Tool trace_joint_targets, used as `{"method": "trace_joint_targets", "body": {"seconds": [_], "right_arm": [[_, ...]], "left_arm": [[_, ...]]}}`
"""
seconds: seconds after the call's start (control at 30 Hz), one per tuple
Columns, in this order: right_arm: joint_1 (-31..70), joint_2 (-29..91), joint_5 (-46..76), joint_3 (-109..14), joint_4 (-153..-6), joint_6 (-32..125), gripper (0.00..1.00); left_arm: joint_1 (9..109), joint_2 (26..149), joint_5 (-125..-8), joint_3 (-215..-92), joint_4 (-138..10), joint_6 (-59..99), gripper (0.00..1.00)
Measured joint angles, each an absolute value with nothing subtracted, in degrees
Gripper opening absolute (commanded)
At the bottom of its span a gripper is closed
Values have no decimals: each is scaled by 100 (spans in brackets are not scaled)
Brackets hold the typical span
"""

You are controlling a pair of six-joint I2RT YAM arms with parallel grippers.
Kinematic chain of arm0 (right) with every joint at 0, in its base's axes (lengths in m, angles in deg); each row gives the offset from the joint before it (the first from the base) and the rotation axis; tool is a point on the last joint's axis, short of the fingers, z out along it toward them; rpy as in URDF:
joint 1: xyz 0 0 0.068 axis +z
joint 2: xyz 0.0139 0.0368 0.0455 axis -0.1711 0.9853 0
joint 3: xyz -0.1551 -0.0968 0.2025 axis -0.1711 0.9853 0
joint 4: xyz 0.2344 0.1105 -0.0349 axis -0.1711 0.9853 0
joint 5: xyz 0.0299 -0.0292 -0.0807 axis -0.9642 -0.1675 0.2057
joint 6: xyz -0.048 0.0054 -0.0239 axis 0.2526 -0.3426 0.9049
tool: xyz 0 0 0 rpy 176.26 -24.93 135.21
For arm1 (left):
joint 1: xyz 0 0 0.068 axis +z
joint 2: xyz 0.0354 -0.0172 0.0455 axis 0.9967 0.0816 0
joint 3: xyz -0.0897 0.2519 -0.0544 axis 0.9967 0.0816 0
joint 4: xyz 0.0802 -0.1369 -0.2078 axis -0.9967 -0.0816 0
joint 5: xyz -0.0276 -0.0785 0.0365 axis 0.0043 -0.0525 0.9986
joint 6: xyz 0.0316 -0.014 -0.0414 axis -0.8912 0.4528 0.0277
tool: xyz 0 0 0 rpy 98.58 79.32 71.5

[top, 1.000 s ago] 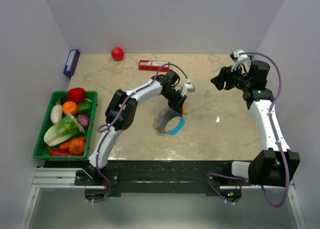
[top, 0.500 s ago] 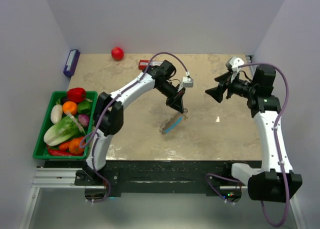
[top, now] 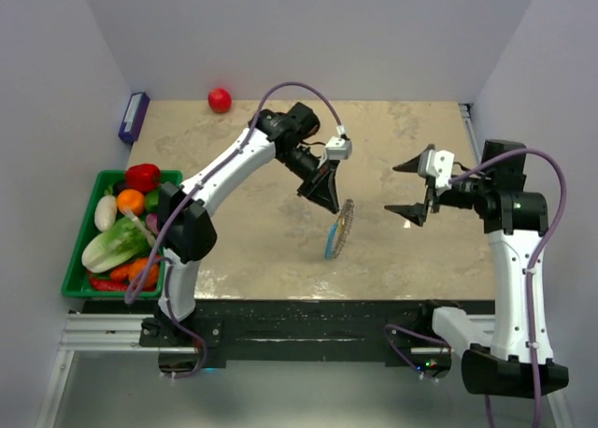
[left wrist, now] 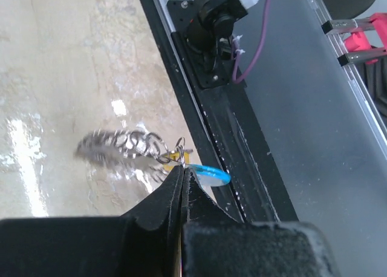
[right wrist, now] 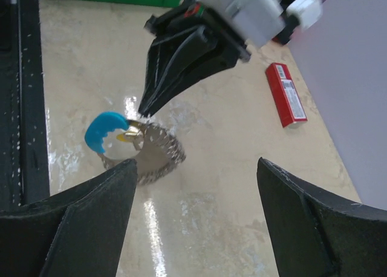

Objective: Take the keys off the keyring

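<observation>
In the top view we see the left gripper (top: 333, 204) clamped on the keyring (top: 342, 224), holding it apparently clear of the table (top: 420, 129), probably to present it to the right gripper (top: 407, 189), which hovers at 3 o'clock, jaws wide apart and empty. From the left wrist, we find the pinch closed just beside the keys (left wrist: 177, 156), the blue segment (left wrist: 208, 173) at 3 o'clock. From the right wrist, the brass piece sits at the loop's 10 o'clock.

Your top camera looks down from high behind the rig; both wrist cameras aim down close, sharing the keyring (right wrist: 151, 153).
</observation>
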State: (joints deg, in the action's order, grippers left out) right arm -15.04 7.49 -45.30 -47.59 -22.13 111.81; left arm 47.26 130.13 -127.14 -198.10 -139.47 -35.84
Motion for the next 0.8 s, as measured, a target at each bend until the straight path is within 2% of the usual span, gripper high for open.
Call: {"method": "trace_joint_targets", "body": {"seconds": [0.2, 0.4, 0.8], "right_arm": [[-768, 763, -4458, -4373, -1697, 11911, 79], [-154, 806, -4368, -3970, -2521, 11033, 74], [548, 922, -4407, -3577, -4075, 9844, 52]], "left_arm": [[4726, 12453, -12898, -19845, -14093, -3682, 0], [4726, 12233, -13060, -19926, -14135, -3770, 0], [4726, 11911, -13329, -20000, -14139, -3835, 0]]}}
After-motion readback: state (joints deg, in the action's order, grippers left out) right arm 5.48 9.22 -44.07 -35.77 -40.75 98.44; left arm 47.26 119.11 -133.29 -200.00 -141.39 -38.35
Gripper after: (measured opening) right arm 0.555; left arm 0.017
